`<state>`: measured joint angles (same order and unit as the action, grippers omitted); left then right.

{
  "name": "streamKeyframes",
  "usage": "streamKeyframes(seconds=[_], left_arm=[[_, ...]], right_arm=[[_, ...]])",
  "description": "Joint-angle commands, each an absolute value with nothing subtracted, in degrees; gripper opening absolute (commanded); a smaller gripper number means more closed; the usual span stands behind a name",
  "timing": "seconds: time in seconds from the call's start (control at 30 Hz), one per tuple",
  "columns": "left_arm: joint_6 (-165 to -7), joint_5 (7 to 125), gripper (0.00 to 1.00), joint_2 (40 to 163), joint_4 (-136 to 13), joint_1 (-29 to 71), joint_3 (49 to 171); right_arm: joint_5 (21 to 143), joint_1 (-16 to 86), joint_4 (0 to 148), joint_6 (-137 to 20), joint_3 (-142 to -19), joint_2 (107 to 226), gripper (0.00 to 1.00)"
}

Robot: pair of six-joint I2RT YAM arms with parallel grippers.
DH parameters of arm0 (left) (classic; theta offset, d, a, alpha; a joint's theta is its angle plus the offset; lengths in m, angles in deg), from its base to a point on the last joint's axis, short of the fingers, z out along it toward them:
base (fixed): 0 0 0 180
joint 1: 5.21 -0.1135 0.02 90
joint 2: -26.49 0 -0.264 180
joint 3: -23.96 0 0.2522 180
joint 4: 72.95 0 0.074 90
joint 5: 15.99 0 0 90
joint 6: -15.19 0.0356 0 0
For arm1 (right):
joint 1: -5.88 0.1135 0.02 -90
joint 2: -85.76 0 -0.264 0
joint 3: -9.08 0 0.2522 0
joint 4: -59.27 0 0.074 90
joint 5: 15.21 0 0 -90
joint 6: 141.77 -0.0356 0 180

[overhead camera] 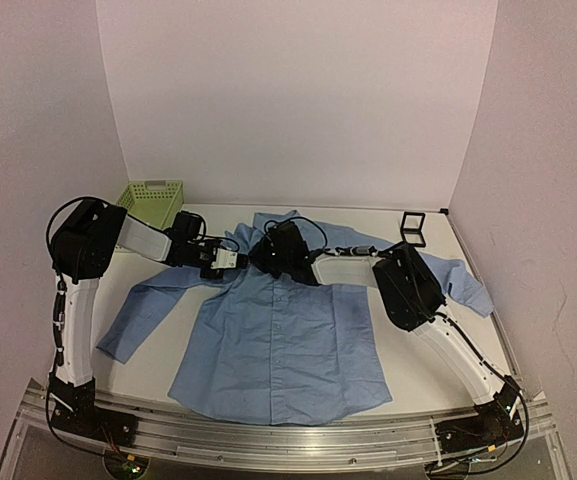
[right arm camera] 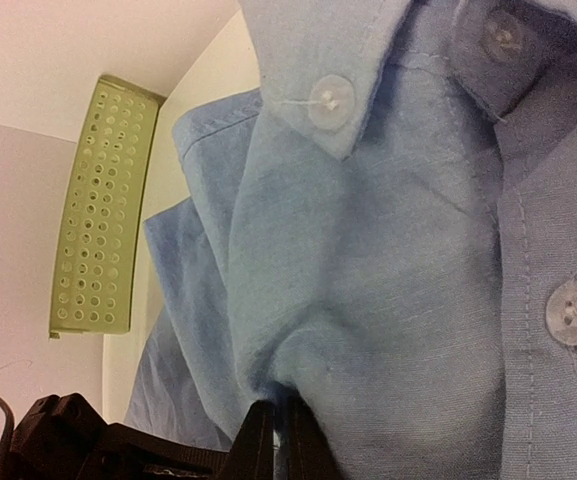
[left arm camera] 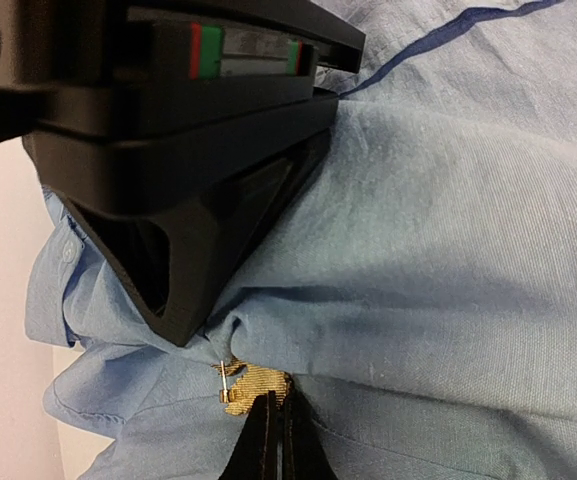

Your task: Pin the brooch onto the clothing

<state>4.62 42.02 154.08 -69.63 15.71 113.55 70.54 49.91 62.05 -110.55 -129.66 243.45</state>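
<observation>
Left claw (left arm camera: 271, 440) clamped tight on the brooch (left arm camera: 255, 383); brooch sits right at its tips, pin end looks to touch the shirt (left arm camera: 448, 250) fold just ahead; right claw (right arm camera: 273, 440) just opening, releasing that fold from opposite; left arm nearer.

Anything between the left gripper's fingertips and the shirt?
Yes, the brooch. The left gripper holds it at its tips, right at a fold of the shirt. The left wrist view shows it.
</observation>
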Motion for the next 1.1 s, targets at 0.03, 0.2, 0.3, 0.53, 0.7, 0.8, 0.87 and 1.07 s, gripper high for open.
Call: streamKeyframes(seconds=[0.03, 0.2, 0.3, 0.53, 0.7, 0.8, 0.87, 1.07], left_arm=[[3.49, 42.40, 0.00, 153.93, -66.11, 14.99, 114.48], [2.75, 42.99, 0.00, 153.69, -65.26, 14.73, 115.55], [2.83, 43.46, 0.00, 153.12, -64.01, 14.26, 116.05], [3.34, 44.99, 0.00, 151.84, -62.86, 14.04, 115.54], [1.29, 46.20, 0.17, 151.05, -62.06, 14.06, 115.89], [-0.63, 47.72, 0.27, 149.10, -60.41, 14.00, 116.27], [-2.94, 48.77, 0.33, 147.26, -59.04, 13.86, 116.55], [-23.54, 51.31, 0.51, 144.74, -46.63, 11.73, 123.37]], right_arm=[[71.56, 49.67, 66.44, -108.86, -129.84, 242.07, 0.13], [72.30, 49.65, 66.43, -105.49, -128.64, 239.25, 0.22], [72.65, 49.58, 66.41, -103.90, -126.65, 237.22, 0.24], [74.29, 48.81, 66.44, -102.27, -123.09, 233.81, 0.36], [74.32, 48.06, 66.53, -100.07, -120.58, 231.31, 0.41], [74.30, 47.68, 66.62, -98.12, -118.48, 228.92, 0.41], [74.31, 47.56, 66.63, -97.13, -117.22, 227.28, 0.41], [73.99, 47.29, 66.74, -95.54, -113.10, 223.26, 0.41]])
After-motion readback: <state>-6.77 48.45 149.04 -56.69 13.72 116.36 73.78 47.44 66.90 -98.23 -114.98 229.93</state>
